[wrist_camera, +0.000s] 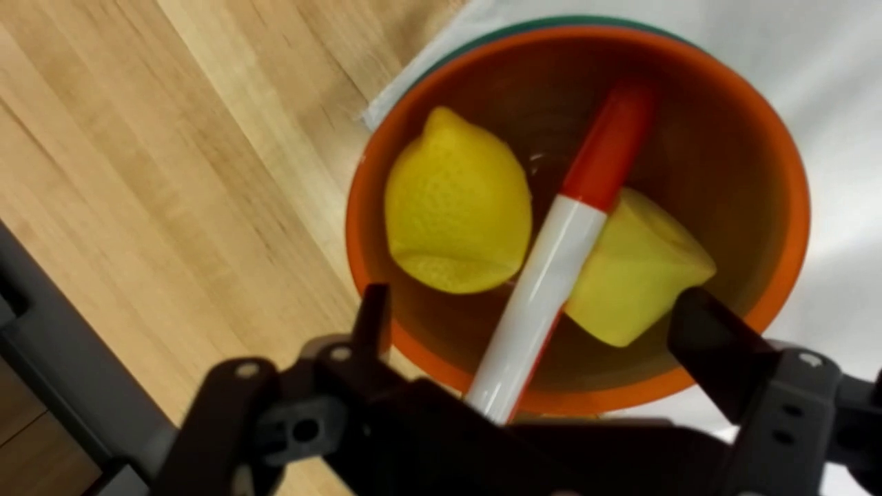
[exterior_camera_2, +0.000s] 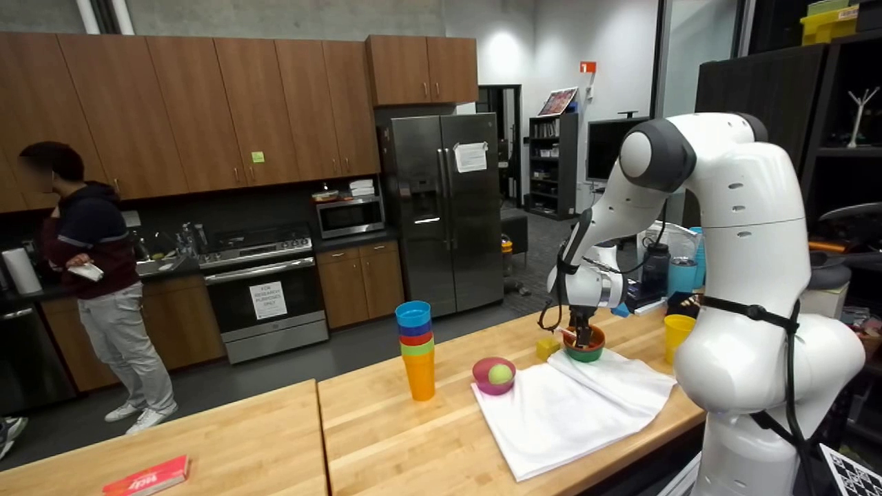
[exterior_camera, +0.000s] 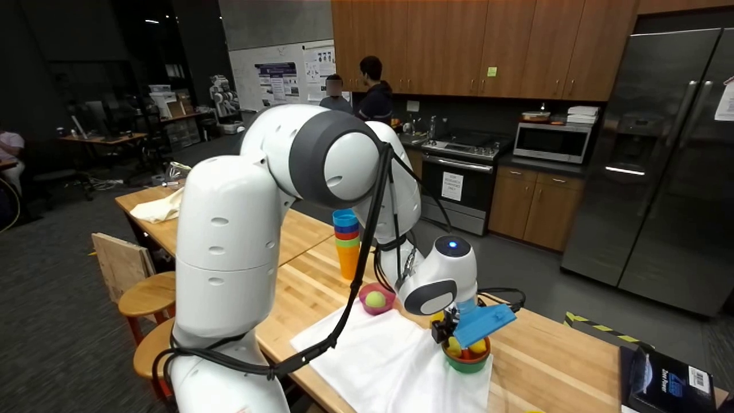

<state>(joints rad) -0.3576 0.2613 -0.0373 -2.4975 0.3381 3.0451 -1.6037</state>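
Now, the red-capped marker (wrist_camera: 552, 267) lies slantwise in the orange bowl (wrist_camera: 800, 207), btwn a lemon (wrist_camera: 458, 207) & a pale-yellow chunk (wrist_camera: 634, 275), white end over the rim. The gripper (wrist_camera: 534, 306) hangs at the bowl's mouth, spread wide, holding nothing, a fingertip either side of the marker; can't tell if either touches the rim. Bowl's nested in a green bowl (exterior_camera_2: 584, 355) at the corner of a white cloth (exterior_camera_2: 579, 413), yellow block (exterior_camera_2: 548, 348) beside. Poss. trouble: off-centre closing pinches the chunk too, or a low finger catches the rim & tips both bowls.
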